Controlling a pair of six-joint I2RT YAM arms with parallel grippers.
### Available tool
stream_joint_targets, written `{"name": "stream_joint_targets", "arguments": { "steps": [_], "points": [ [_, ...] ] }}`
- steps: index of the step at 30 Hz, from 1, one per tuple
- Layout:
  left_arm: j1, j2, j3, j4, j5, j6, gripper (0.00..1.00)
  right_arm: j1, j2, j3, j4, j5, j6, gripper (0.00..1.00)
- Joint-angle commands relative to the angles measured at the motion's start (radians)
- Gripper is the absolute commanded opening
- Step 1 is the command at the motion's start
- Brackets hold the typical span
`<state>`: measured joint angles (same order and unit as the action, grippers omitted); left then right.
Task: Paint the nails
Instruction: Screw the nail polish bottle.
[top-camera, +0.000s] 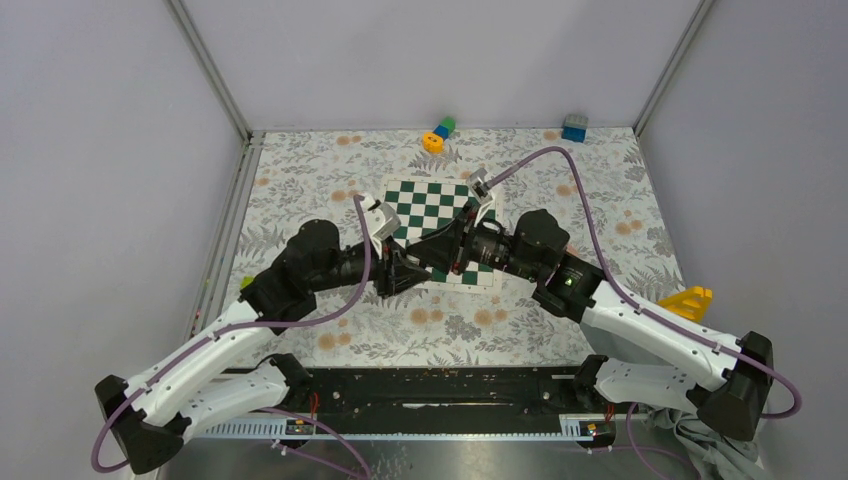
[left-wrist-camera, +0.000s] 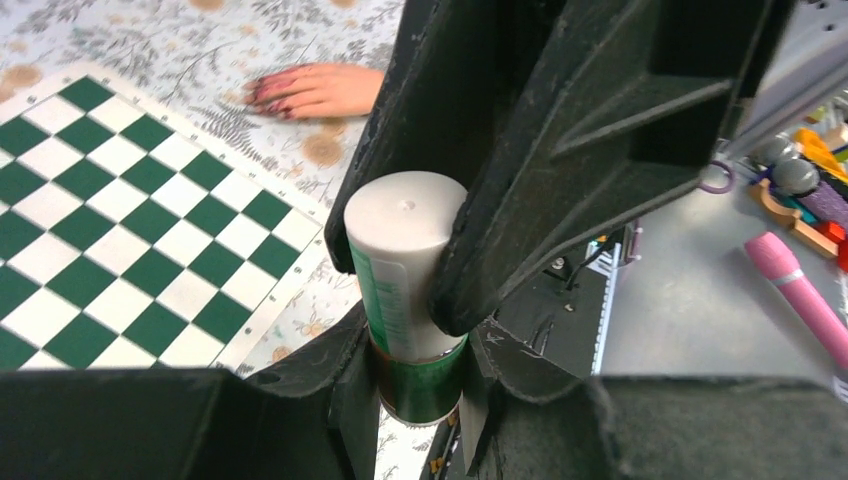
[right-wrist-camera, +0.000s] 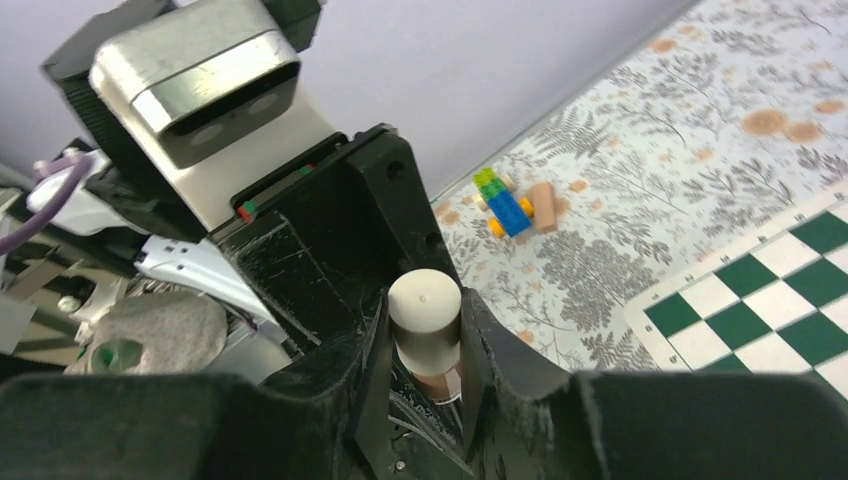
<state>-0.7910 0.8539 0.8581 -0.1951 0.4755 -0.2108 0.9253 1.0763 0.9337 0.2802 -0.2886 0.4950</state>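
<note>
One container in play: a small cylindrical bottle with a green label (left-wrist-camera: 420, 385) and a matte white round cap (left-wrist-camera: 405, 225), contents not visible, label print too blurred to read. Left gripper (left-wrist-camera: 420, 375) is clamped on the bottle body. Right gripper (right-wrist-camera: 425, 345) is opposite, its fingers tight on either side of the cap, over the near edge of the green-and-white chessboard mat (top-camera: 430, 205). One light-skinned human hand (left-wrist-camera: 325, 90) lies flat on the floral tablecloth (top-camera: 300, 180) just off a corner of the board. Its reddish-pink nails (left-wrist-camera: 262, 92) point toward the board, exact nail count unclear. Along the far edge: one yellow-blue-green toy brick stack (top-camera: 438, 133) and one blue brick (top-camera: 574, 127). At the right edge there's one yellow plastic piece (top-camera: 688, 300). One pink cylindrical pen-like stick (left-wrist-camera: 800, 295) lies on grey metal off the cloth.
</note>
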Motion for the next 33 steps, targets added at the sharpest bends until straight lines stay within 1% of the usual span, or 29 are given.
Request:
{"name": "stream_joint_targets", "arguments": {
  "steps": [1, 4, 5, 8, 10, 11, 13, 18, 22, 24, 26, 28, 29, 31, 33],
  "points": [
    [0.009, 0.007, 0.071, 0.039, -0.127, 0.039, 0.0, 0.021, 0.02, 0.031, -0.115, 0.124, 0.05, 0.0],
    [0.009, 0.015, 0.073, 0.037, -0.123, 0.038, 0.0, 0.025, 0.023, 0.036, -0.124, 0.132, 0.045, 0.01],
    [0.009, 0.014, 0.073, 0.037, -0.122, 0.038, 0.0, 0.026, 0.019, 0.036, -0.124, 0.131, 0.046, 0.1],
    [0.007, 0.014, 0.072, 0.039, -0.112, 0.039, 0.0, 0.025, 0.0, 0.033, -0.12, 0.134, 0.04, 0.42],
    [0.01, 0.013, 0.07, 0.045, -0.092, 0.041, 0.0, 0.026, -0.02, 0.031, -0.119, 0.142, 0.032, 0.6],
    [0.009, 0.011, 0.069, 0.049, -0.079, 0.042, 0.0, 0.025, -0.032, 0.032, -0.122, 0.149, 0.027, 0.66],
    [0.009, 0.008, 0.066, 0.062, -0.049, 0.046, 0.0, 0.023, -0.06, 0.035, -0.133, 0.172, 0.014, 0.71],
    [0.01, 0.004, 0.064, 0.073, 0.002, 0.054, 0.0, 0.0, -0.139, 0.042, -0.174, 0.218, -0.001, 0.77],
    [0.008, -0.003, 0.062, 0.085, 0.044, 0.054, 0.0, -0.005, -0.194, 0.025, -0.161, 0.183, -0.058, 0.77],
    [0.008, -0.007, 0.055, 0.105, 0.088, 0.051, 0.0, -0.005, -0.213, 0.015, -0.128, 0.092, -0.098, 0.77],
    [0.007, -0.011, 0.052, 0.128, 0.162, 0.048, 0.0, -0.005, -0.229, 0.009, -0.067, -0.072, -0.139, 0.75],
    [0.009, -0.018, 0.041, 0.178, 0.265, 0.028, 0.0, -0.005, -0.244, -0.015, 0.046, -0.224, -0.138, 0.75],
    [0.009, -0.022, 0.031, 0.215, 0.331, 0.013, 0.0, -0.005, -0.249, -0.028, 0.097, -0.276, -0.128, 0.75],
    [0.008, -0.018, 0.025, 0.258, 0.421, -0.011, 0.0, -0.005, -0.255, -0.042, 0.165, -0.333, -0.092, 0.75],
    [0.006, -0.004, 0.033, 0.276, 0.509, -0.029, 0.0, -0.005, -0.242, -0.035, 0.186, -0.374, -0.079, 0.76]
  ]
}}
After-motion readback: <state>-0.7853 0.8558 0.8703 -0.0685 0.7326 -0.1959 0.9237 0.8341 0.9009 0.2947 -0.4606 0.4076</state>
